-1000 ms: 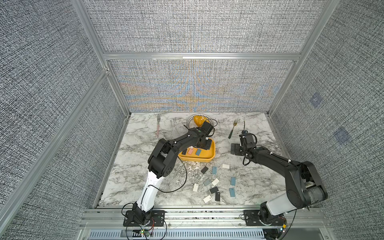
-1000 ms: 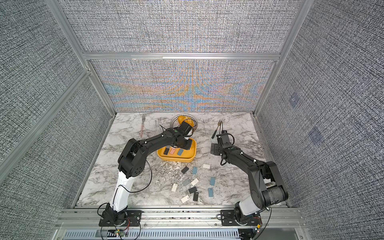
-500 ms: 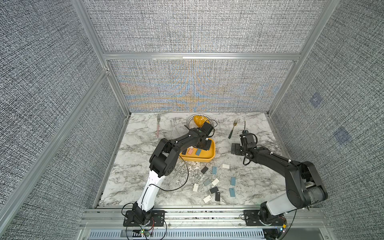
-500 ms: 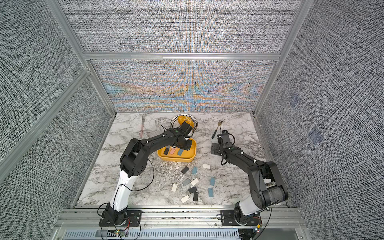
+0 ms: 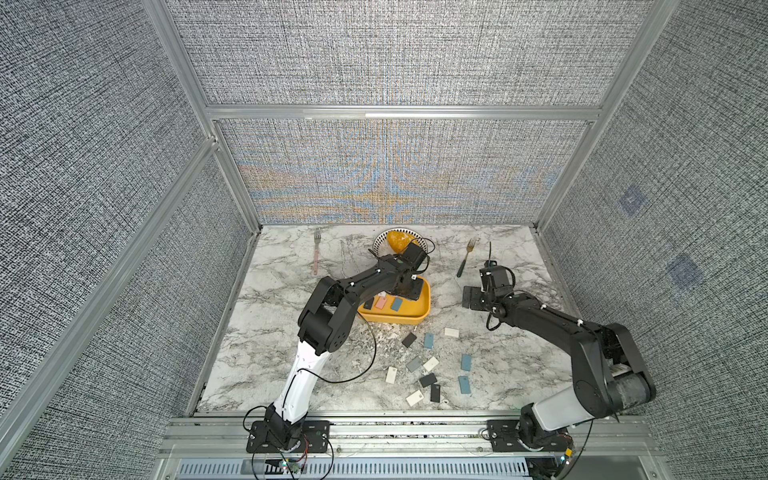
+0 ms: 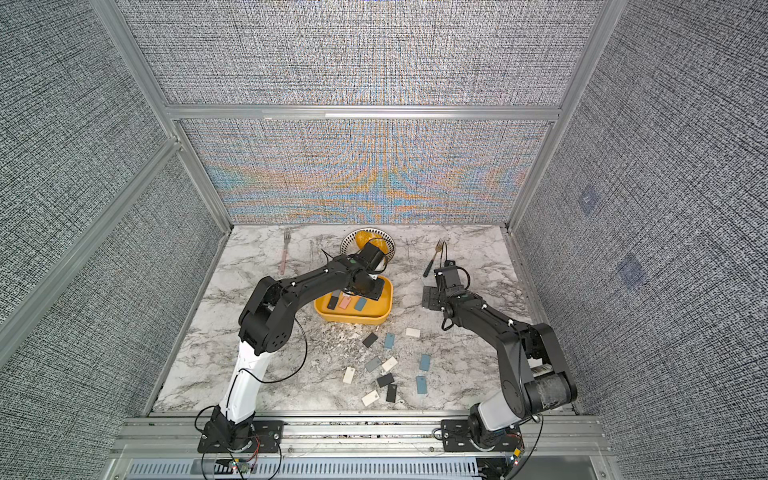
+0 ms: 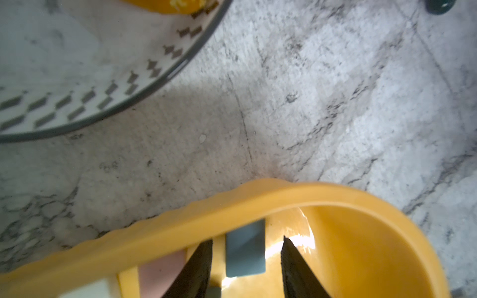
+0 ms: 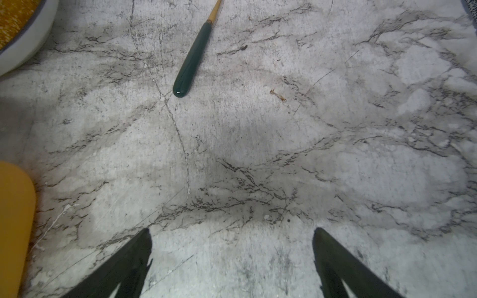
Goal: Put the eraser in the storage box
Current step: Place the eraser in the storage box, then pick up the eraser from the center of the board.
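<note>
Left gripper (image 7: 247, 239) jaws apart astride eraser (image 7: 245, 254) in storage box (image 7: 335, 193); right gripper (image 8: 231, 229) agape, empty. Risk: skewed lift-off snags eraser, drags it out.

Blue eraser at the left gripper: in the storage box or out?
In. The blue eraser lies on the storage box floor, inside its rim, between the left gripper's open jaws.

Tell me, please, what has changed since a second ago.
The left gripper, over the storage box, now stands open; the blue-grey eraser lies between its jaws on the box floor, apparently let go. The right gripper, plate and loose erasers stayed put.
</note>
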`<state>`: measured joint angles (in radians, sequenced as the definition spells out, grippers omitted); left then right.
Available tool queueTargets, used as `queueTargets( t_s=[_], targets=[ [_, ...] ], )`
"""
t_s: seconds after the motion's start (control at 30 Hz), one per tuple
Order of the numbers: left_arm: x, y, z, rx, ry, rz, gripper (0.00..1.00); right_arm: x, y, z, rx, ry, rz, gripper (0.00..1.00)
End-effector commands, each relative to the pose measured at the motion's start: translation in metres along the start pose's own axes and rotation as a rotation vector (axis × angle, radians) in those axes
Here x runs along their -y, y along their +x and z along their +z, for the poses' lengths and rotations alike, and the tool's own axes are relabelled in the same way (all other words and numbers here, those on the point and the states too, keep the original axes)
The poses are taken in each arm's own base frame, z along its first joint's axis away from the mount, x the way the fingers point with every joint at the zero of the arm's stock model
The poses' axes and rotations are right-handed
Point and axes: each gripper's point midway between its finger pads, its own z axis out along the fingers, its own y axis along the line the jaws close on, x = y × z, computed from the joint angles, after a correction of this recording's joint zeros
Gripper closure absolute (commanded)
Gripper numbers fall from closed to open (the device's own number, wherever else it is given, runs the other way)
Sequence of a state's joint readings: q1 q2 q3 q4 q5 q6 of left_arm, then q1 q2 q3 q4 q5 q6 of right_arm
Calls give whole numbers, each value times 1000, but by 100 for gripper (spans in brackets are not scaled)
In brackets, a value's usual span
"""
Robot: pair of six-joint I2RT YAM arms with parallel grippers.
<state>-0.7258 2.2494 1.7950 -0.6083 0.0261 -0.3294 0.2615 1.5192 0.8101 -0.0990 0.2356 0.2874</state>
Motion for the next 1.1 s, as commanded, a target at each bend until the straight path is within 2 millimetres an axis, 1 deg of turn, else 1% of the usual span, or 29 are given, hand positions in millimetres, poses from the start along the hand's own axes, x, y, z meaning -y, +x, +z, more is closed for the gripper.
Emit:
queueTargets(
  t_s=[0.0, 0.1, 0.2, 0.23, 0.27, 0.3, 0.33, 0.37, 0.43, 0.57, 0.7, 0.8, 0.83, 0.9, 1.07],
  targets=[
    [4, -10, -20, 39, 16, 12, 53, 1, -3, -2, 12, 5, -1, 2],
    [5, -19, -48, 90, 19, 12, 53, 1, -4, -3, 16, 4, 2, 2],
    [3, -26, -84, 151, 2, 19, 53, 0, -6, -5, 25, -3, 7, 2],
    [0, -26, -96, 165, -11, 25, 53, -1, -8, -5, 29, -8, 8, 2],
    [-2, -27, -116, 193, -23, 29, 53, -2, -8, -5, 30, -13, 10, 2],
    [-6, -25, -126, 204, -39, 30, 53, -2, -8, -5, 30, -14, 11, 2],
    [-10, -20, -137, 211, -52, 33, 53, -2, -8, -5, 29, -16, 11, 2],
    [-12, -15, -148, 219, -57, 37, 53, 1, 6, -2, 3, -10, 7, 2],
    [-14, -1, -164, 221, -49, 41, 52, 0, 7, -2, 4, -16, 8, 2],
    [-13, 38, -189, 209, 14, 50, 52, -1, 9, -2, 2, -24, 13, 2],
    [-11, 78, -198, 175, 56, 57, 50, -1, 7, -2, 4, -25, 8, 2],
    [-6, 110, -193, 125, 69, 70, 50, 0, 8, -1, 1, -14, 5, 2],
    [-1, 121, -188, 101, 77, 79, 50, 1, 9, 0, -1, -13, 5, 2],
    [7, 137, -179, 69, 82, 91, 49, 1, 9, 0, -1, -11, 5, 2],
    [25, 183, -140, -55, 77, 105, 49, 2, 7, -3, 3, -7, 3, 2]
  ],
)
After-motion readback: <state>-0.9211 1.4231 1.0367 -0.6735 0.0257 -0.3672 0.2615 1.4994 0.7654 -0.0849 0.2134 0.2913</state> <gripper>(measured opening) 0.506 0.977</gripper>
